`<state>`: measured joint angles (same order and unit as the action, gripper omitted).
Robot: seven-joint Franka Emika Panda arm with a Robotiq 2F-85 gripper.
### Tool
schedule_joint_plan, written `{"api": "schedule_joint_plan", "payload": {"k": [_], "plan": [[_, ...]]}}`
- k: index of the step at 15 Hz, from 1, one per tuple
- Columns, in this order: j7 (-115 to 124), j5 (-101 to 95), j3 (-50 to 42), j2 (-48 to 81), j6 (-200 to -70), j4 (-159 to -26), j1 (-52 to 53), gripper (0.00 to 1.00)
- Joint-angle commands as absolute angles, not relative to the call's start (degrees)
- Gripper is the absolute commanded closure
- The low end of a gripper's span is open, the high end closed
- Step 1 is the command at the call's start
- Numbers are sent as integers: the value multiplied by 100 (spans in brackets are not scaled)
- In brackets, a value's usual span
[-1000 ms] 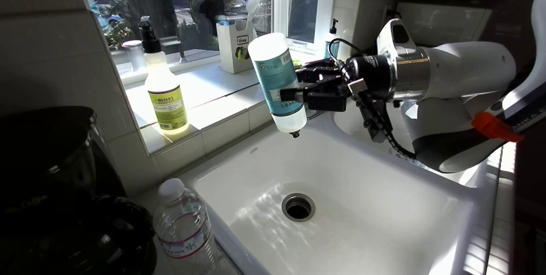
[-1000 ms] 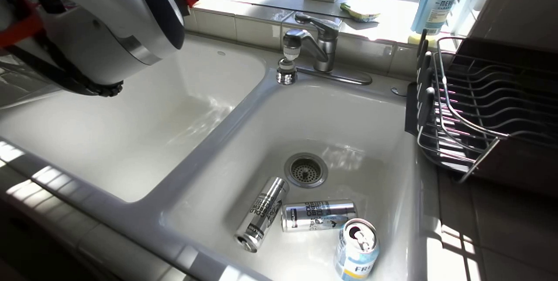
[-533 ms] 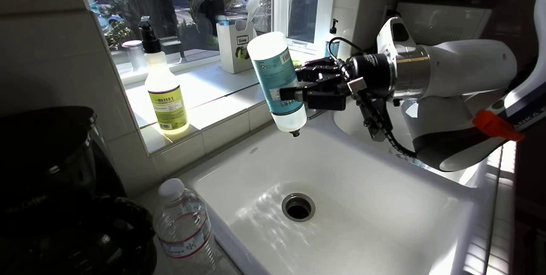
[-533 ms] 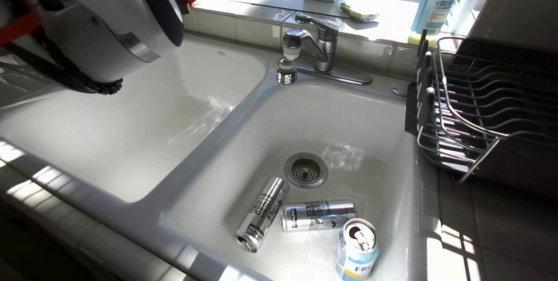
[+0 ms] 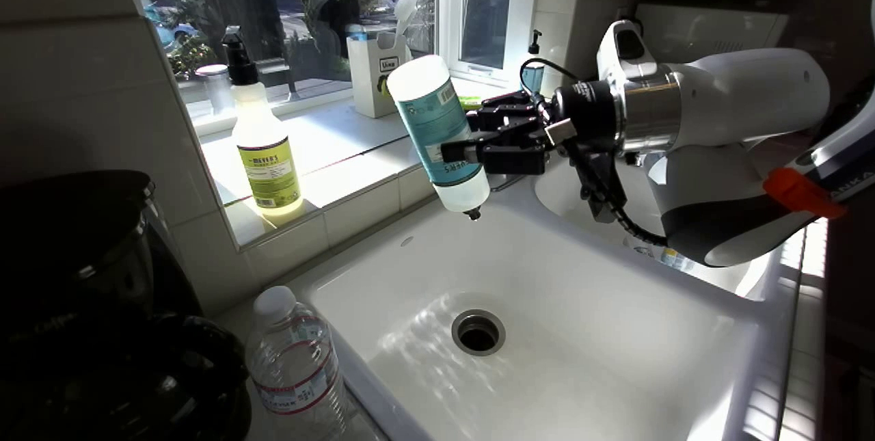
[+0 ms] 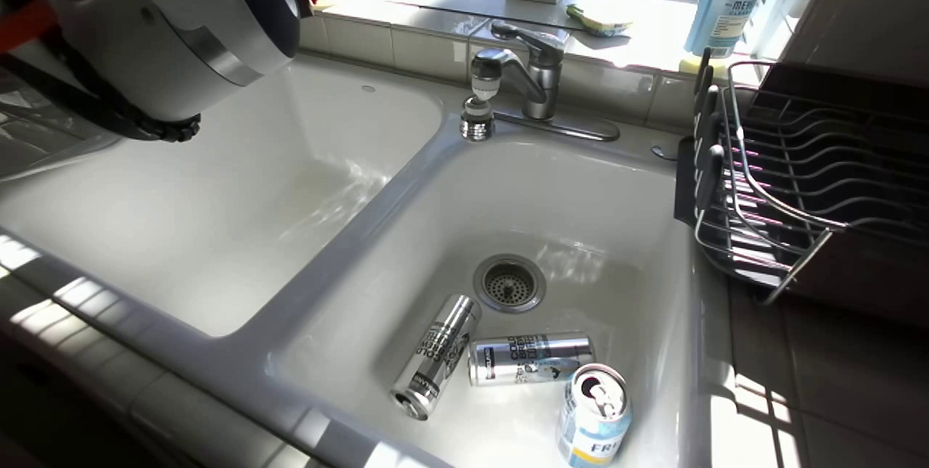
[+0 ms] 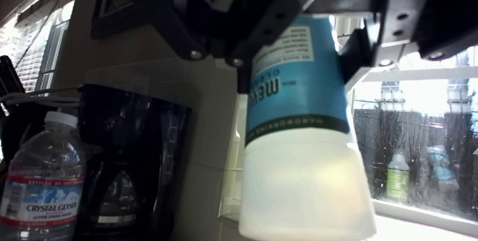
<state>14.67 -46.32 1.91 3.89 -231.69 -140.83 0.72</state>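
My gripper (image 5: 466,136) is shut around a white bottle with a teal label (image 5: 437,119). The bottle is upside down and tilted, its small black nozzle (image 5: 472,213) pointing down above the sink basin (image 5: 588,359). In the wrist view, dark fingers (image 7: 354,56) press on both sides of the blue label, and the bottle's pale shoulder (image 7: 306,185) fills the lower middle. The label print appears inverted there. Only the arm (image 6: 174,40) shows at the upper left in an exterior view; gripper and held bottle are out of that picture.
A yellow-label spray bottle (image 5: 268,161) and a white carton-shaped holder (image 5: 372,78) stand on the sill. A water bottle (image 5: 297,366) and black coffee maker (image 5: 82,290) flank the basin. The faucet (image 6: 541,76), several cans (image 6: 530,359) and a dish rack (image 6: 791,170) occupy the other side.
The held bottle's raised end has swung slightly left, so it leans a little more. The gripper and wrist have shifted slightly left, and the arm has risen a bit.
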Motion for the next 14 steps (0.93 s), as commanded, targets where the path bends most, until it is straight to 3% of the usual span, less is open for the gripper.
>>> {"api": "schedule_joint_plan", "payload": {"k": [1, 8, 14], "plan": [[1809, -4762, 237, 100, -22579, -14072, 74, 68], [2161, -4794, 285, -445, -20694, -13922, 125, 68], [2226, -4615, 440, -895, -18262, -13638, 389, 68]]}}
